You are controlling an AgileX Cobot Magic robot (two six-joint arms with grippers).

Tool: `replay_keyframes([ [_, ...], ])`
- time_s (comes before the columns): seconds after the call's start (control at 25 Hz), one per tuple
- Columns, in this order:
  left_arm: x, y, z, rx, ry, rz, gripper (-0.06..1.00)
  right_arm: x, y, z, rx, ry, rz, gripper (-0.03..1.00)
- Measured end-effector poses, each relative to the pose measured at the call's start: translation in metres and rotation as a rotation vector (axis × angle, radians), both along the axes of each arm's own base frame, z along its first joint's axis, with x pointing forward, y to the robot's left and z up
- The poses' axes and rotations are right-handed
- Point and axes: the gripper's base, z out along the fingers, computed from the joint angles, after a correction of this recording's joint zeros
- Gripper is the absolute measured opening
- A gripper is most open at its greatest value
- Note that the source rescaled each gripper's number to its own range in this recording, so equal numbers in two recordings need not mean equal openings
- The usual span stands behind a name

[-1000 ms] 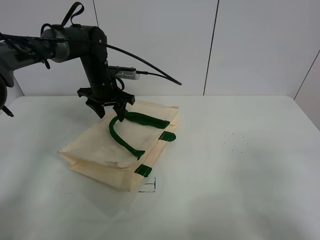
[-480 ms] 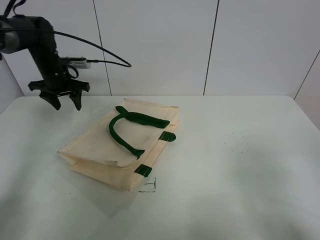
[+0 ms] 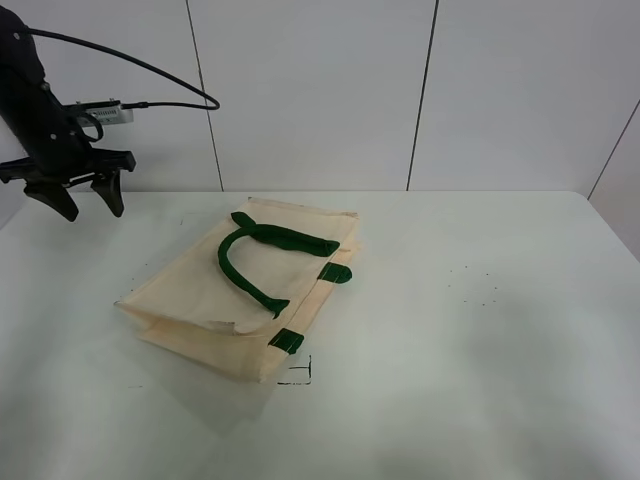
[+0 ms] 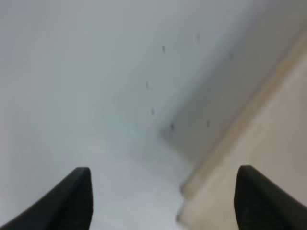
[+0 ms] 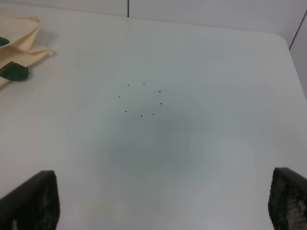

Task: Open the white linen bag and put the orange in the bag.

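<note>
Exterior high: left pincer point(image 3: 78, 199) beyond bag point(image 3: 190, 290) edge

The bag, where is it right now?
In the high view the bag lies flat on the table, left of the middle, with its green handle on top. The left gripper hangs far off to its left.

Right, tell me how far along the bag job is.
Little looks done. The bag lies flat on the table, mouth not opened, green handle resting on top. Nothing is in hand: the left gripper hangs open and empty off to the bag's left, and the right gripper is open over bare table. No orange is in view. Opening and loading remain.
</note>
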Motion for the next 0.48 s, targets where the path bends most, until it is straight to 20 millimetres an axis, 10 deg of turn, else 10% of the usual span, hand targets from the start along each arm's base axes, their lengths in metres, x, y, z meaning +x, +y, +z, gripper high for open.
replay_keyframes([
  [0.48, -0.131, -0.020, 0.056, 0.020, -0.059, -0.073, 0.82, 0.000, 0.000, 0.000, 0.000, 0.000, 0.000, 1.00],
])
